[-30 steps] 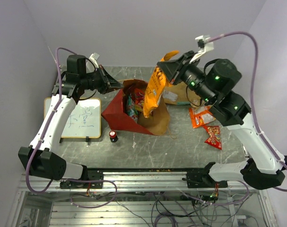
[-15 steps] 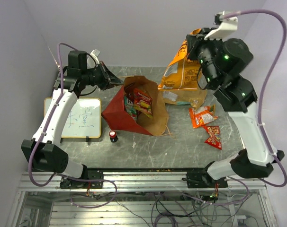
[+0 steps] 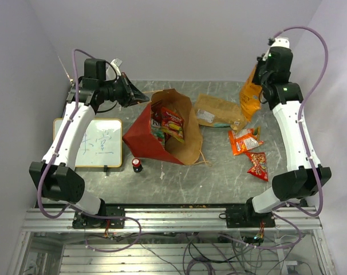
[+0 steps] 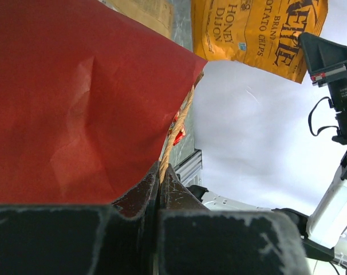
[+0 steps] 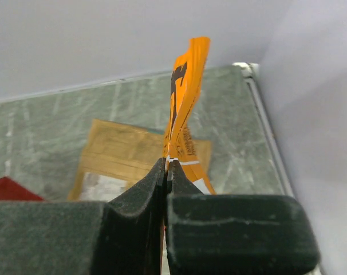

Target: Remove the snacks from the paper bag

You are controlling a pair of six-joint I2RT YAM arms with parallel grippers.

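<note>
Your left end effector (image 4: pixel 160 172) is clamped tight on the paper bag's cord handle; your right end effector (image 5: pixel 166 167) pinches the large orange bag (image 3: pixel 250 98) above the counter (image 3: pixel 219 172).

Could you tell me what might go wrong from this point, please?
1. The right gripper pinches only a thin edge of the orange chip bag, which hangs near the table's far right corner; it could slip and land off the table.
2. The left gripper grips the paper bag just by the cord handle; a pull might tear it or tip the bag with packets inside.
</note>
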